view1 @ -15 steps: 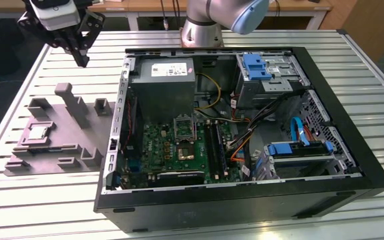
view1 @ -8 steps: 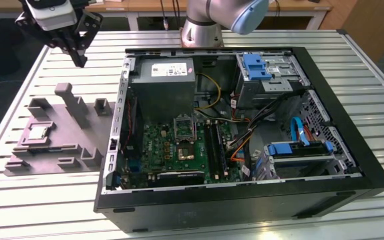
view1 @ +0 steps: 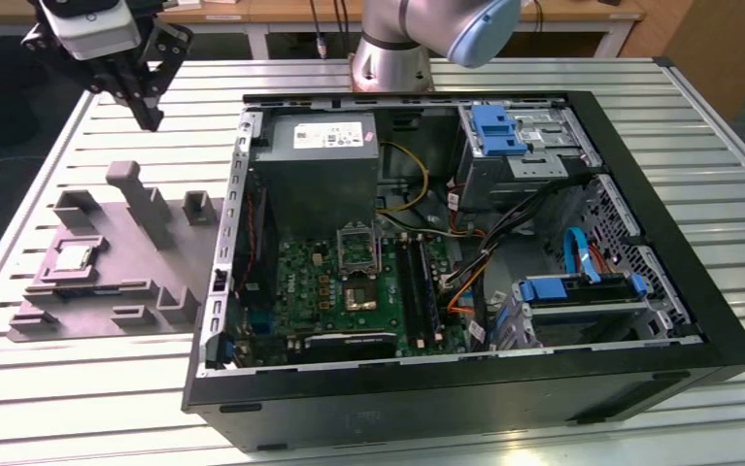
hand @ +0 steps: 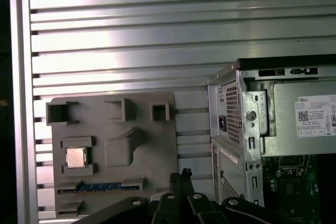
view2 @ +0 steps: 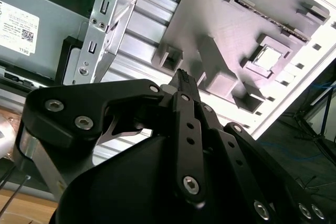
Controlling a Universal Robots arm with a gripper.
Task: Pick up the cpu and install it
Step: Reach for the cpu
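- At the exterior view's far left, the gripper (view1: 152,120) hangs high over the table (view1: 87,383). It is apart from everything below it and touches nothing.
- Its fingers (view2: 188,124) look drawn together at the tips. Neither wrist view shows a gap between them, and they hold nothing.
- Beneath the gripper in the exterior view, the grey fixture (view1: 152,282) lies flat on the table, just beside the case (view1: 476,393).
- The cpu (view1: 77,257) sits metal top up in a square pocket on the fixture's side away from the case. In the first wrist view it lies level in that pocket, well apart from the fingertips.
- Judged from this, the step in hand is the approach to the pick. The chip is not yet grasped and nothing has been installed.
- The pick would call for fingers parted wider than the chip and centred over the pocket. They would then need to come down straight.
- The chip is thin and the pocket walls stand close around it, so I expect little room for the tips and a grip on the edges only.
- Further right, the case lies open on its side with the green board (view1: 333,291) inside.
- The socket (view1: 356,249) sits near the board's middle, just below the power supply (view1: 326,165). Its frame stands open.
- Seating the chip there would call for holding it level and square to the socket. Cables run close by on the exterior view's right, which leaves little slack for the approach.
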